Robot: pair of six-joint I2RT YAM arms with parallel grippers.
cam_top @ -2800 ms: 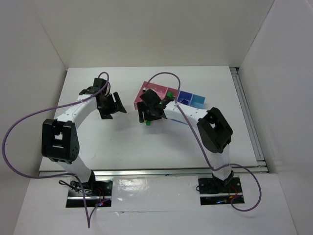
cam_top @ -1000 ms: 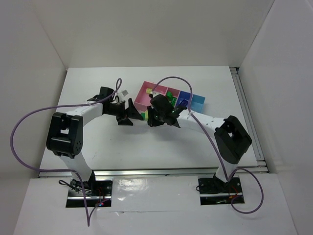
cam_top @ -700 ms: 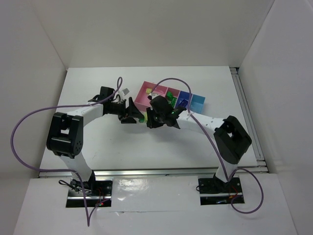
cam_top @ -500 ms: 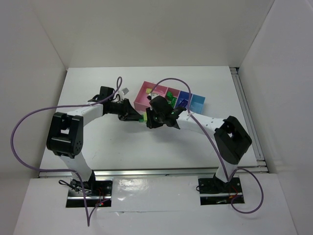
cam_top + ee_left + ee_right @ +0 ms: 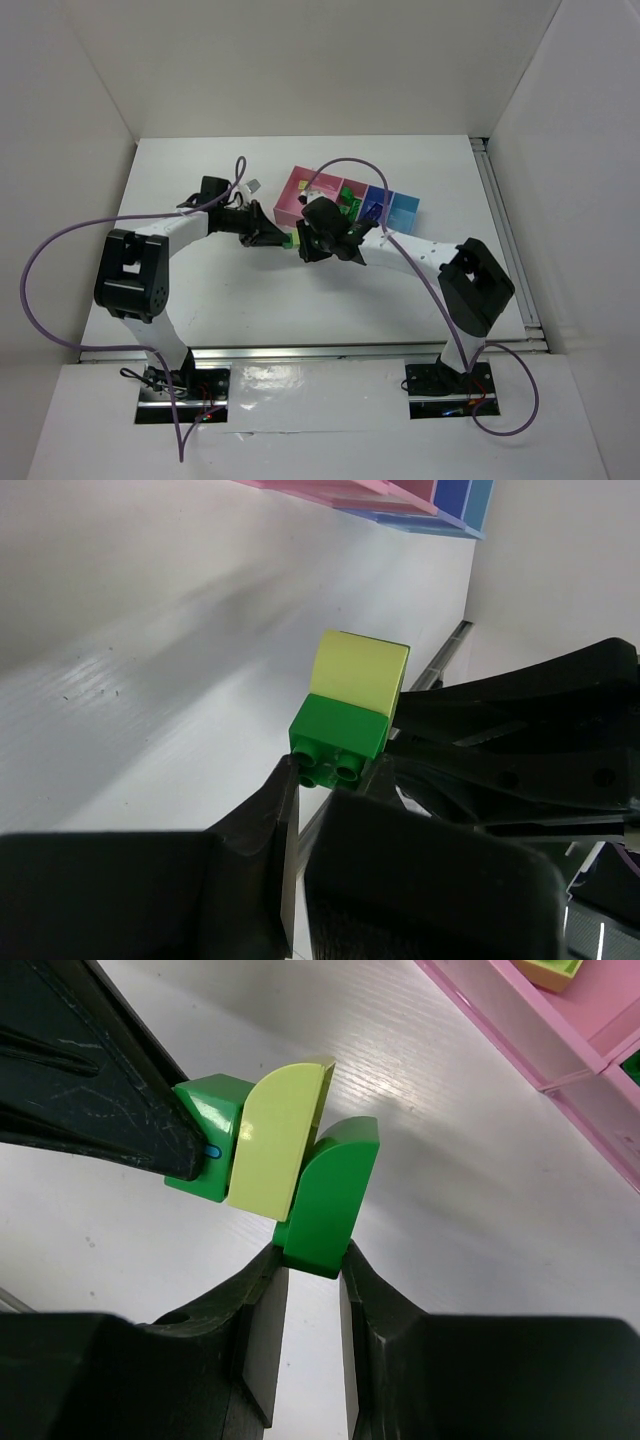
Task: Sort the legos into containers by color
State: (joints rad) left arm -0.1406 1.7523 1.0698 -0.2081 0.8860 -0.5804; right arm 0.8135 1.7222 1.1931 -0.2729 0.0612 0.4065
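Meeting tip to tip over the bench (image 5: 200,290), the two arms share one small stack of three legos. The left gripper (image 5: 315,790) is pinched nearly closed on a studded green brick (image 5: 338,735) at one end. The right gripper (image 5: 308,1272) is clamped less narrowly on a rounded green brick (image 5: 328,1195) at the other. A lime-yellow brick (image 5: 275,1135) sits sandwiched between them, touching both. The stack is held just beside the near-left corner of the row of containers (image 5: 298,192), by the pink bin (image 5: 530,1020), which holds a lime-yellow piece (image 5: 550,970). Other green bricks (image 5: 350,197) lie in the next compartment.
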